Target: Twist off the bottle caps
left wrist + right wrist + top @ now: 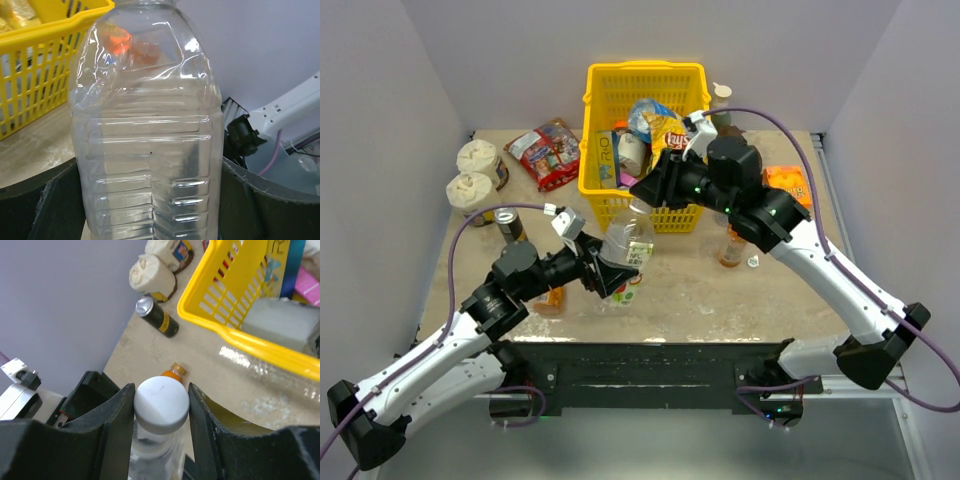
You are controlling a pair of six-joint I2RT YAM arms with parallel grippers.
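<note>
Two claws are meeting on one clear bottle [145,150] that is held in the air just in front of the yellow basket [645,68]. The left gripper [610,272] is clamping the bottle's lower body between wide-spread fingers. The right gripper [642,190] is hanging over the basket's front edge and pinching the white cap [161,402], both fingers pressing against its rim.
</note>
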